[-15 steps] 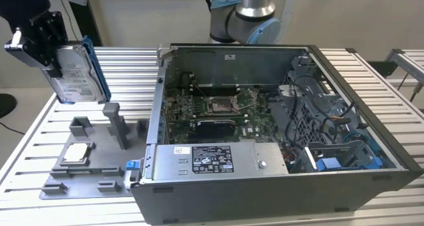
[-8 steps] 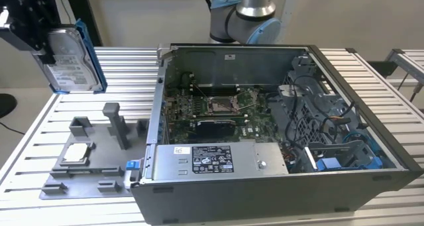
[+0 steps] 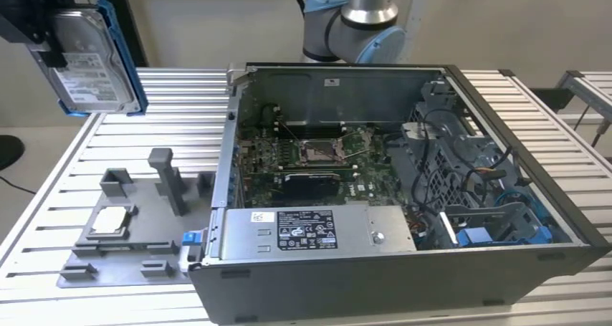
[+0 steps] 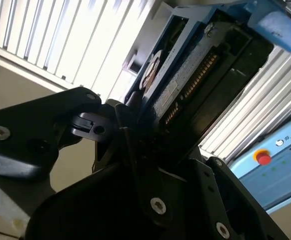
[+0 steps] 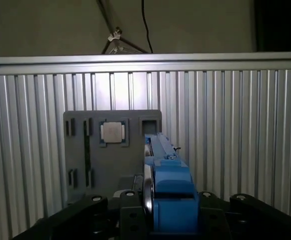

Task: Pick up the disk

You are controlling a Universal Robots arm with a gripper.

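Gripper (image 5: 168,212) clamped on the disk (image 3: 88,57), held edge-up, well above the grey fixture plate (image 5: 110,165) carrying the CPU chip (image 5: 112,132). Lift apparently complete; it calls only for a secure hold.

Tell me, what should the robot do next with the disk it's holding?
Probably just hold still and keep the fingers shut. The disk already hangs well above the table, clamped between the fingers in both wrist views, so it looks picked up; letting go would drop it.
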